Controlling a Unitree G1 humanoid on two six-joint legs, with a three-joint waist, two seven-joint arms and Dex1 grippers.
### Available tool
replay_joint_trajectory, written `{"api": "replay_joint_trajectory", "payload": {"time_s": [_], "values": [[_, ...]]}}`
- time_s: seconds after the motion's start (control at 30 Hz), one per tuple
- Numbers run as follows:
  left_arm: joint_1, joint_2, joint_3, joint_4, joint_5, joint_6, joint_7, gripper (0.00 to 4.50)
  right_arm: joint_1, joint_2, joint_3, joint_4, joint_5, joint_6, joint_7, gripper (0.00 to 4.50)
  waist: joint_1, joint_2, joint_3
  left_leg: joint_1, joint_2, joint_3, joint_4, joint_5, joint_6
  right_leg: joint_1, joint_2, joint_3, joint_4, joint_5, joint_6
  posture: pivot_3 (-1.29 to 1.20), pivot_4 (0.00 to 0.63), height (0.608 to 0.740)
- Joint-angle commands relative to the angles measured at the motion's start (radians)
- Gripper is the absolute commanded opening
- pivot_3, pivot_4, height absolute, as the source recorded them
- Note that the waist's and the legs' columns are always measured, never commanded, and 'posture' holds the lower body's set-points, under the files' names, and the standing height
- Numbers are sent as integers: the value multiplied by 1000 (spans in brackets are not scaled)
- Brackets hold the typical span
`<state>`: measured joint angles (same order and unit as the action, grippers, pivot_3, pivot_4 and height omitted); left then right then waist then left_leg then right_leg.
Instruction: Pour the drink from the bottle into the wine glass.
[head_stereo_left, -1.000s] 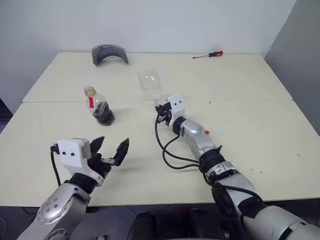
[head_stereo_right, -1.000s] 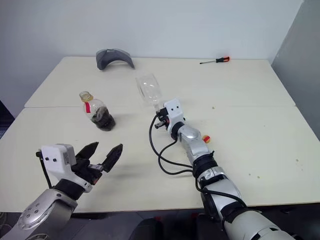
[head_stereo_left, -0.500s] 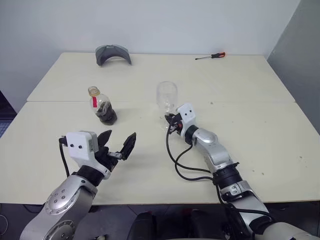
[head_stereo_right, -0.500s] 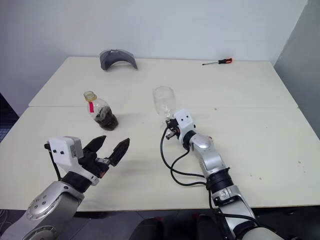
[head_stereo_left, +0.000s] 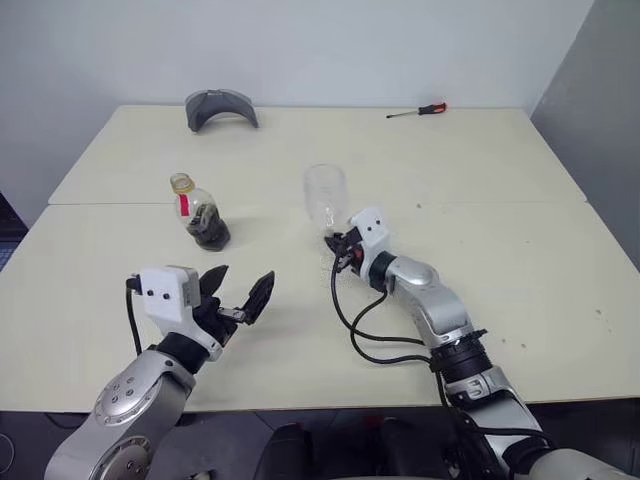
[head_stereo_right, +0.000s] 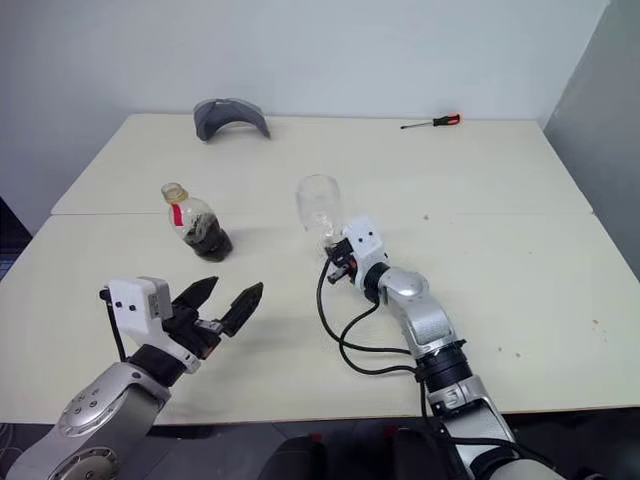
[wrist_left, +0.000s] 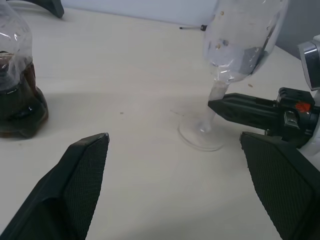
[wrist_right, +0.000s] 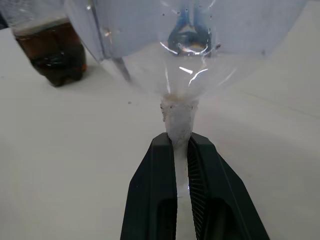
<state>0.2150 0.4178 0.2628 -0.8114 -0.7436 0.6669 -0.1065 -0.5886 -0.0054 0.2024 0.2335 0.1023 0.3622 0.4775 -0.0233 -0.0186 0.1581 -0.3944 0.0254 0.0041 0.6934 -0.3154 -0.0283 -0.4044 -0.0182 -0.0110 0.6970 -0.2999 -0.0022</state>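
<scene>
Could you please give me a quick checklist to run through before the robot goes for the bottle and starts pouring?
1. Right gripper shut on the wine glass stem: ok.
2. Glass foot flat on the table: cannot tell; the glass leans slightly.
3. Left gripper open, fingers apart and nothing between them: ok.
4. Bottle upright, to the left of the glass and apart from it: ok.
5. Bottle cap off: ok, the mouth looks open.
6. Glass bowl free of drink: ok.
</scene>
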Motion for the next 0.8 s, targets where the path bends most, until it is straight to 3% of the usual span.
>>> {"api": "replay_joint_trajectory", "payload": {"time_s": [0.03,0.43,0.67,0.8], "values": [[24,-8,0,-22,16,-38,-23,4500,0,18,17,-60,33,-23,45,88,-3,0,0,0,0,0,0,0,0,0,0,0,0,0,0,0,150,740],[34,-21,-9,-1,43,-66,-61,4500,-49,27,44,128,-82,-234,-22,88,-4,0,0,0,0,0,0,0,0,0,0,0,0,0,0,0,150,740],[24,-23,-9,4,46,-62,-68,4500,-34,18,47,143,-82,-239,-13,88,-3,0,0,0,0,0,0,0,0,0,0,0,0,0,0,0,150,740],[19,-22,-10,7,47,-61,-69,4500,-13,7,43,114,-65,-216,10,1293,-3,0,0,0,0,0,0,0,0,0,0,0,0,0,0,0,150,740]]}}
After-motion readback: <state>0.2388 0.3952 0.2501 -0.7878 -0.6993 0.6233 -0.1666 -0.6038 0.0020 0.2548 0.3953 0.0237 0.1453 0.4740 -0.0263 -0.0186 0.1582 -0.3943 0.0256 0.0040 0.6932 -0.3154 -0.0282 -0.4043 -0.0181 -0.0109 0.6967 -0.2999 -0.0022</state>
